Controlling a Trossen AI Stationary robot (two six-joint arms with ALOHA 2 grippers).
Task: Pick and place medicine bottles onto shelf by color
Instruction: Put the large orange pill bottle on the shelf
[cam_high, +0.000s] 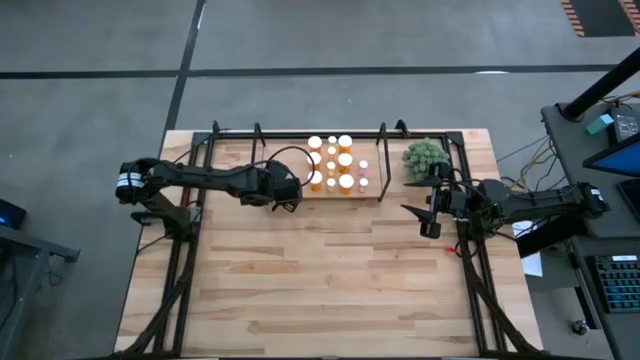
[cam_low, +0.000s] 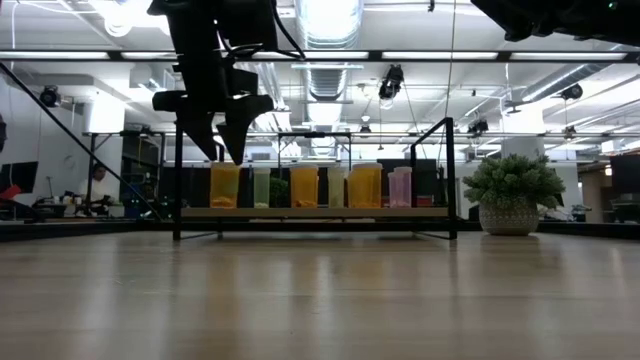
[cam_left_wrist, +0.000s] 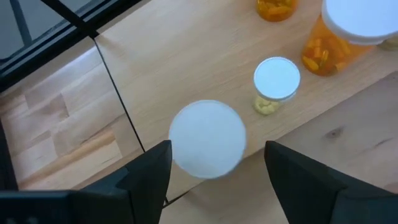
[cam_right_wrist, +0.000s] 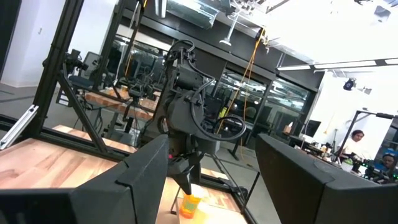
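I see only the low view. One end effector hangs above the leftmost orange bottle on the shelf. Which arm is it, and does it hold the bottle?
Observer: It is the left end effector; the high view shows it at the left end of the shelf.
Operator: And the grip?
Observer: In the left wrist view its fingers stand apart on either side of the white cap, not touching it.
Operator: Where is the other arm?
Observer: The right end effector is open over the tabletop, to the right of the shelf, near the plant.
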